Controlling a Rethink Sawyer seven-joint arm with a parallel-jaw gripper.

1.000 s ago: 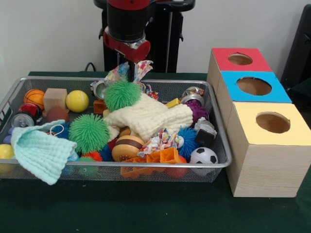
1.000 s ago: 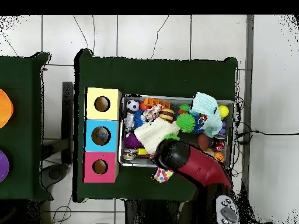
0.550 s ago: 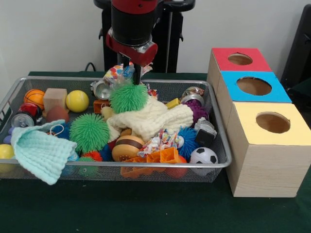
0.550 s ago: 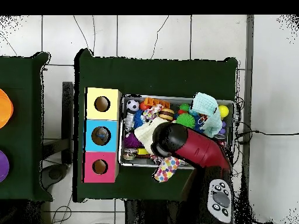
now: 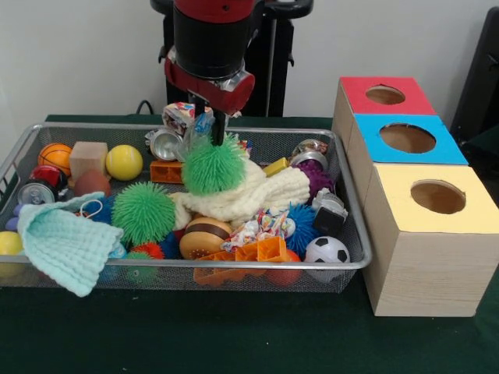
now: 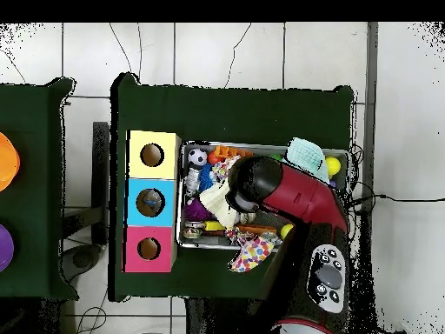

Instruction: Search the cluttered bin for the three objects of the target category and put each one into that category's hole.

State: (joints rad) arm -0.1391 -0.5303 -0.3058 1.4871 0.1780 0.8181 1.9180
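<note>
Wire-mesh bin (image 5: 352,234) on the worktop (image 5: 234,343) holds balls, cloths and blocks; the pincer (image 5: 214,134) grips a green spiky ball (image 5: 212,164) above the cream knitted cloth (image 5: 261,191) inside.

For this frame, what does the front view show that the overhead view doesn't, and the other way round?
Only the front view shows the gripper down at a green spiky ball on the cream cloth; the second green spiky ball and the basketball also show only here. Only the overhead view shows an object inside the blue box's hole and a colourful patterned cloth hanging over the bin's edge, while the arm hides the bin's middle. Both show the wire bin, three boxes, soccer ball and mint cloth.
</note>
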